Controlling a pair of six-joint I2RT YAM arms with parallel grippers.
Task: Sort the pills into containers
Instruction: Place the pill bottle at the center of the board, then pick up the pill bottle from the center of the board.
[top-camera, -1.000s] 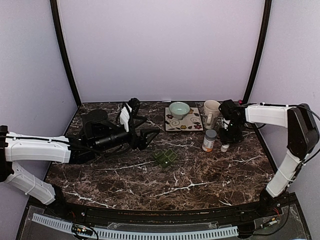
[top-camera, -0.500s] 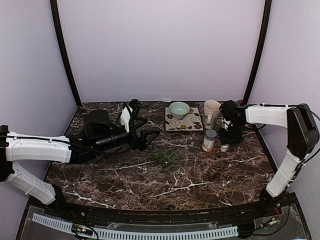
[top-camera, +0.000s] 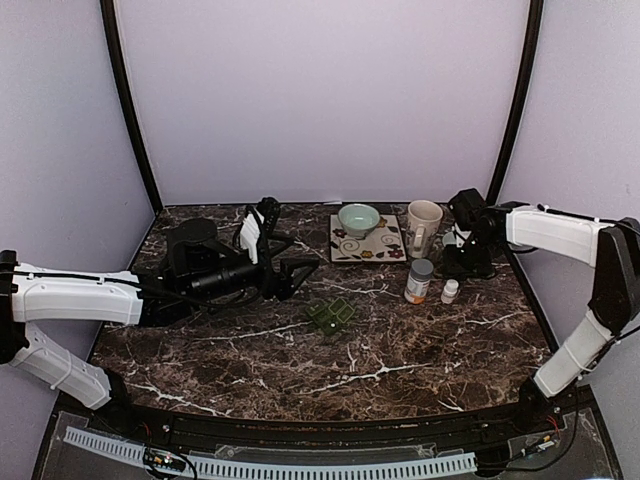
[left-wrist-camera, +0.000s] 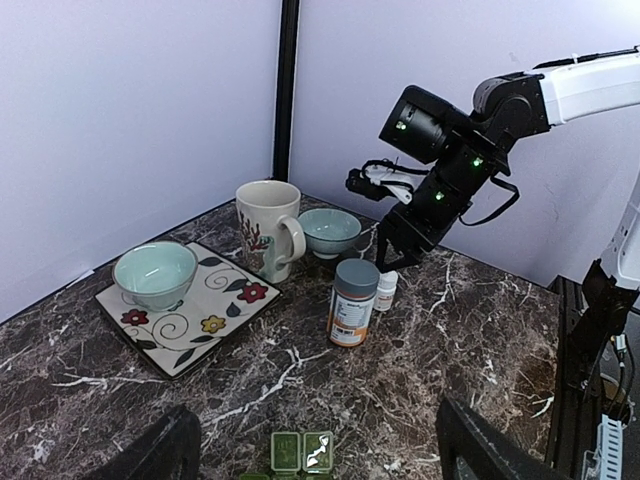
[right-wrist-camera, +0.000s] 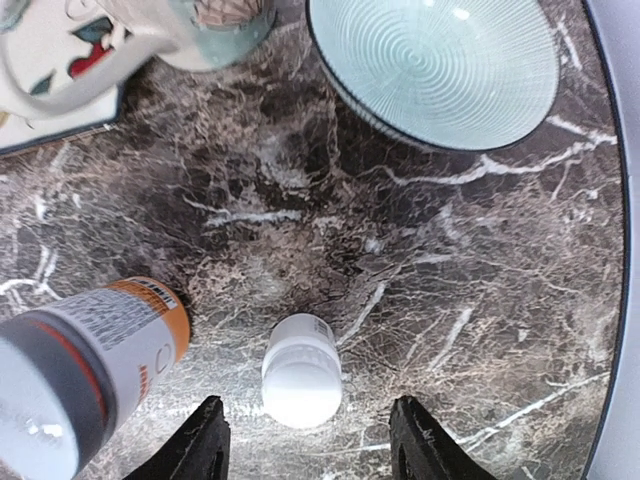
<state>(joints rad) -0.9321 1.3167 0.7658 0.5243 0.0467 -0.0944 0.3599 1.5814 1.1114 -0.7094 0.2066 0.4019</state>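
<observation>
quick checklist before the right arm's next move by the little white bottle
1. Right gripper open, fingers clear of the small white bottle: ok
2. Small white bottle upright, cap on: ok
3. Orange-labelled bottle standing apart from it: ok
4. Left gripper open and empty: ok
5. Pill organiser lids open: cannot tell
</observation>
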